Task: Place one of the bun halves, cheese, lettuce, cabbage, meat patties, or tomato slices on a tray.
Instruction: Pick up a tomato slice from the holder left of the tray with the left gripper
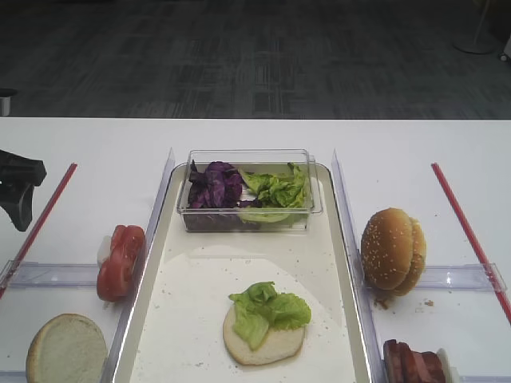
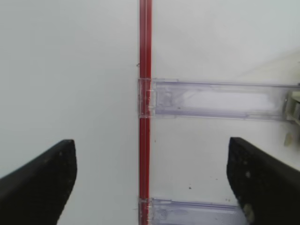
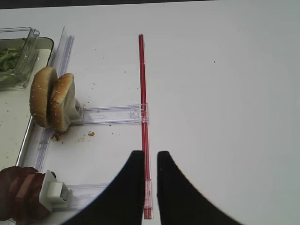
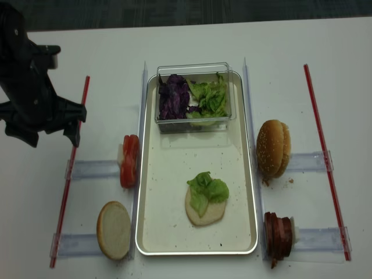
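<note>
Lettuce point(image 1: 269, 309), a ruffled bright green leaf, lies on a pale round bun half point(image 1: 263, 335) in the long cream-white metal tray point(image 1: 200, 263). Left gripper point(image 4: 43, 125) hovers with jaws spread wide, empty, left of the tray. Right gripper point(image 3: 150, 187) shows jaws nearly closed on nothing above the white surface point(image 3: 225, 93), the tray to their left.

The left arm point(image 4: 29, 87) is seen over the left edge of the table, its black wrist angled downward. The left gripper point(image 2: 150, 173) is held wide open above the surface, nothing between its 2 fingers point(image 2: 40, 183). In both high views the right arm is out of frame. The right gripper point(image 3: 150, 187) is seen only by its own wrist camera: its 2 fingers point(image 3: 129, 192) are drawn nearly together, a narrow gap left between them, and nothing is gripped.
</note>
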Available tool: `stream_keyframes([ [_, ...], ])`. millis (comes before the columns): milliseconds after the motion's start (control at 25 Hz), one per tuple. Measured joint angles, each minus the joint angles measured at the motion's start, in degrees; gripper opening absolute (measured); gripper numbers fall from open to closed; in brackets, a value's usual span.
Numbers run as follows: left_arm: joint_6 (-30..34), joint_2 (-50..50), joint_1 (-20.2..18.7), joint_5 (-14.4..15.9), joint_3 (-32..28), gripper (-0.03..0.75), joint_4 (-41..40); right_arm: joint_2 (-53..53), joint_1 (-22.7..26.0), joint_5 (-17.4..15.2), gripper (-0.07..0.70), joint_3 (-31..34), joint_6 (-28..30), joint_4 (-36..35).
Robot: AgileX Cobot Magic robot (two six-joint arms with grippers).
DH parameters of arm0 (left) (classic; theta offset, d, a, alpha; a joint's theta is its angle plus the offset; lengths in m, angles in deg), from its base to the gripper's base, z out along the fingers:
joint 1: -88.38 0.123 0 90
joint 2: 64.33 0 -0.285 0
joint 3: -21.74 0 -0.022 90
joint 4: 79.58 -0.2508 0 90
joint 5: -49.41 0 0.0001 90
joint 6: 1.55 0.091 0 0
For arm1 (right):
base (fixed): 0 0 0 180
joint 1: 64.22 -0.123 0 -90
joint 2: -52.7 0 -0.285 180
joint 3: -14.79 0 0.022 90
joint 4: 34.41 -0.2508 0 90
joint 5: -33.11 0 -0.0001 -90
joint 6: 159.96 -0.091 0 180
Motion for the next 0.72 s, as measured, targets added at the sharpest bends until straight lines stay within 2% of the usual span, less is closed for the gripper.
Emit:
stream_keyframes([
  [360, -0.09, 0.0, -0.27, -0.43, 0.0, 0.597, 2.94, 0.0, 0.0, 0.0, 0.043, 0.0, 0.0, 0.0],
  [520, -2.85, 0.0, -3.05, -0.68, 0.0, 0.597, 2.05, 0.0, 0.0, 0.0, 0.039, 0.0, 0.0, 0.0],
  [720, -7.81, 0.0, -8.44, -0.77, 0.0, 0.597, 1.05, 0.0, 0.0, 0.0, 0.037, 0.0, 0.0, 0.0],
])
